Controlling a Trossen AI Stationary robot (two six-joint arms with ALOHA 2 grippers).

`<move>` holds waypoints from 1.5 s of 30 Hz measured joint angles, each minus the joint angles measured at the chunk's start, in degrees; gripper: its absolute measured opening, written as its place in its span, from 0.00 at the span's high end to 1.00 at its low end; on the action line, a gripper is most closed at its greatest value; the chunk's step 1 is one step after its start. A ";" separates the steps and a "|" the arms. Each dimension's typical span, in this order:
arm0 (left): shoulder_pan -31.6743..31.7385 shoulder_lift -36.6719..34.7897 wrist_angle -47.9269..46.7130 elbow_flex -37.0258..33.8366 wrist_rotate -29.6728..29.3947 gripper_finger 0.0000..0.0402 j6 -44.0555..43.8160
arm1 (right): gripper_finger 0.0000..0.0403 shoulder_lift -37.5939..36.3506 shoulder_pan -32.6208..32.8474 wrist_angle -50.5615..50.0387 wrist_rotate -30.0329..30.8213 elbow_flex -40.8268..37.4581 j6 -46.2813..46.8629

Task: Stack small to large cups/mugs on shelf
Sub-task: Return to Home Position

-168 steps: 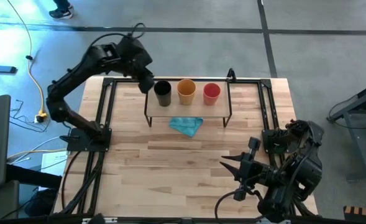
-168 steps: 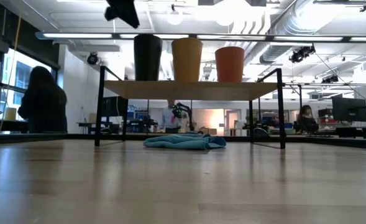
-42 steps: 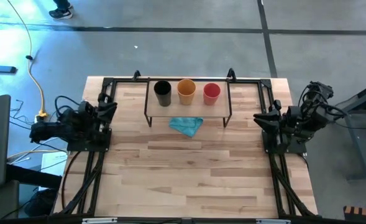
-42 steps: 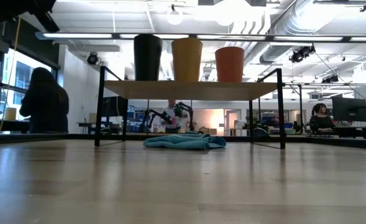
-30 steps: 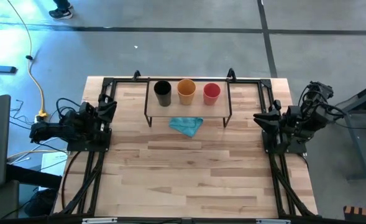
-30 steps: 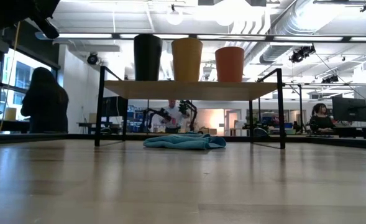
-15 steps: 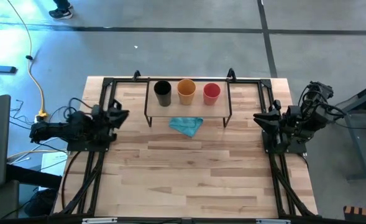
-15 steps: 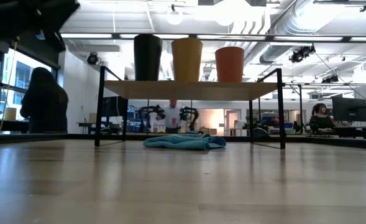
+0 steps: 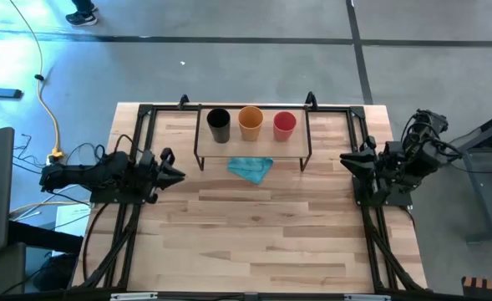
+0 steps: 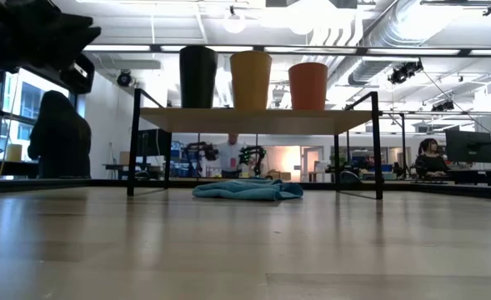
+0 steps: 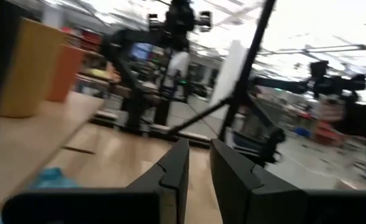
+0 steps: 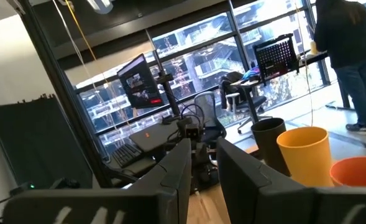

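In a row toward the rear of the low light-wood shelf (image 9: pixel 294 147), on thin black metal legs: tall black cup (image 9: pixel 219 125), mid-sized yellow-orange cup (image 9: pixel 250 122), short red-orange cup (image 9: pixel 284 124). All smooth, tapered, handleless, upright, mouths up, with small gaps between. Crumpled light blue cloth (image 9: pixel 251 169) on the bench (image 9: pixel 254 242), at the shelf's front edge. Wide bare planked wood in front. By the bench's left edge, left gripper (image 11: pixel 198 155); by the right edge, right gripper (image 12: pixel 202 152). Both well apart from the shelf, fingers (image 11: pixel 173 180) drawn nearly together, holding nothing.
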 joint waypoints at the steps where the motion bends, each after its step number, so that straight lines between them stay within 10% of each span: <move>1: 0.00 0.00 -0.02 0.00 1.00 0.86 -0.05 | 0.83 0.00 0.00 -0.07 0.00 0.00 0.41; 33: 0.02 0.61 -7.79 0.07 -2.49 0.86 1.29 | 0.83 2.33 -6.41 -4.51 4.60 -6.64 2.39; 39: 0.02 0.61 -7.78 0.07 -2.48 0.86 1.32 | 0.83 2.64 -20.18 19.57 -22.07 -15.49 -6.02; 45: 0.02 0.61 -7.78 0.07 -2.47 0.86 1.32 | 0.83 0.13 -27.06 15.76 -43.16 -16.11 -2.03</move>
